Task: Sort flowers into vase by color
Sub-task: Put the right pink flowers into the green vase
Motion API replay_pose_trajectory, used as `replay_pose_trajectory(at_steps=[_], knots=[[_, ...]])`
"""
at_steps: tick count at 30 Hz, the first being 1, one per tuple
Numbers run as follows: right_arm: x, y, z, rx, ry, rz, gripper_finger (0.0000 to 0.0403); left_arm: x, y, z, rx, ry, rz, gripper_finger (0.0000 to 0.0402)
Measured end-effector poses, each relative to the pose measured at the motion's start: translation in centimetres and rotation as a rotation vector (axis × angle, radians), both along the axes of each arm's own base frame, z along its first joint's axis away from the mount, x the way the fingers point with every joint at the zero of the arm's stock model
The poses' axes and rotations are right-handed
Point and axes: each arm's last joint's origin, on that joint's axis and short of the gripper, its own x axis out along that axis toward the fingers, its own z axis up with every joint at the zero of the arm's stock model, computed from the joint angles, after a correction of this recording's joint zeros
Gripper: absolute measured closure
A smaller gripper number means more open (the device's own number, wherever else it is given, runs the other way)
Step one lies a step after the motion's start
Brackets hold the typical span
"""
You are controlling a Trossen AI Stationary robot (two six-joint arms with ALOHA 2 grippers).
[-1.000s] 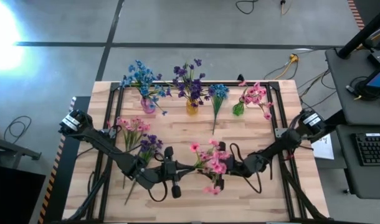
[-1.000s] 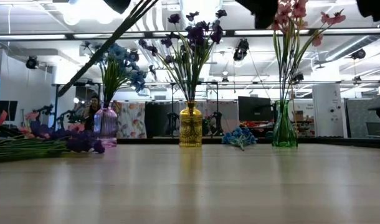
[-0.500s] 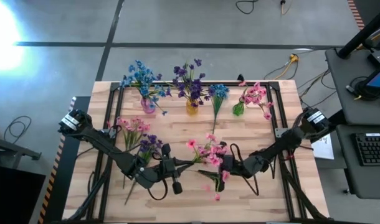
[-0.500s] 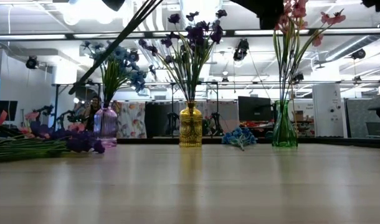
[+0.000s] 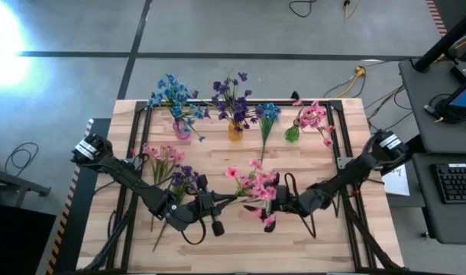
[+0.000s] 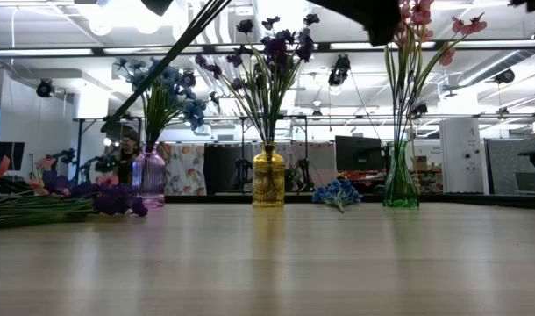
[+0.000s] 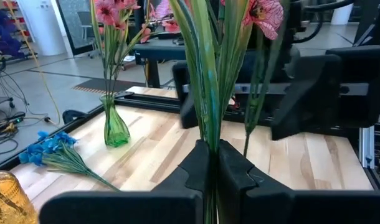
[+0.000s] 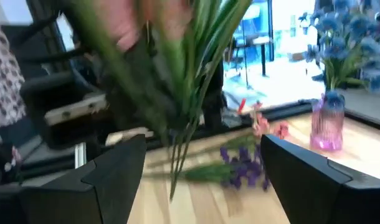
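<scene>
room: open workshop with a grey floor, ceiling lights and desks beyond the table; a person sits far off behind the vases in the low view.
surface: pale wooden table (image 5: 218, 164) inside a dark frame.
vases: three along the far edge: pink vase (image 5: 181, 130) with blue flowers, yellow vase (image 5: 235, 131) with purple flowers, green vase (image 5: 292, 134) with pink flowers.
loose flowers: a blue sprig (image 5: 266, 122) lies flat between the yellow and green vases; a pink and purple heap (image 5: 170, 169) lies on the table's left side.
left gripper: left gripper (image 5: 218, 200) is at the near middle of the table, fingers clamped on the green stems of a pink sprig (image 5: 256, 186), which it holds up off the table; the left wrist view shows the stems pinched between its closed pads.
right gripper: right gripper (image 5: 273, 208) faces it from the right, just beside the blossoms, fingers spread wide with the stems passing between them but not yet pinched, as the right wrist view shows.
step in hand: by the look of it, a hand-over of the pink sprig from left arm to right, since the green vase stands on the right arm's side.
next move: the right fingers need to close on the stems clear of the blossoms, and only then should the left let go; after that, the stem ends go down into the green vase's narrow neck.
risk: the thin stems may slip or splay if released early.
</scene>
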Motion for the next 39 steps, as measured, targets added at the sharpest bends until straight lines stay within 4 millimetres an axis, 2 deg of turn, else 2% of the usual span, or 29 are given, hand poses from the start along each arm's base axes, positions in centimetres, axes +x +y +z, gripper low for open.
replay_pose_trajectory(at_steps=[6, 17, 21, 27, 33, 39], knots=[[1.2, -0.6, -0.2, -0.016, -0.121, 0.048, 0.0090, 0.1, -0.2, -0.1, -0.016, 0.013, -0.097, 0.0401], [3.0, -1.1, 0.7, -0.068, -0.168, 0.140, 0.0120, 0.2, -0.2, -0.2, -0.011, 0.018, -0.099, 0.0401], [3.2, -1.2, 0.9, -0.068, -0.173, 0.136, 0.0169, 0.2, -0.2, -0.2, -0.016, 0.017, -0.098, 0.0401], [3.3, -1.5, 1.0, -0.056, -0.176, 0.129, 0.0275, 0.2, -0.1, -0.1, -0.021, 0.013, -0.096, 0.0398], [3.3, -1.6, 1.0, -0.057, -0.177, 0.131, 0.0375, 0.2, -0.1, -0.1, -0.035, 0.008, -0.093, 0.0350], [3.3, -1.6, 1.0, -0.043, -0.157, 0.131, 0.0385, 0.1, 0.0, -0.1, -0.028, 0.019, -0.094, 0.0269]])
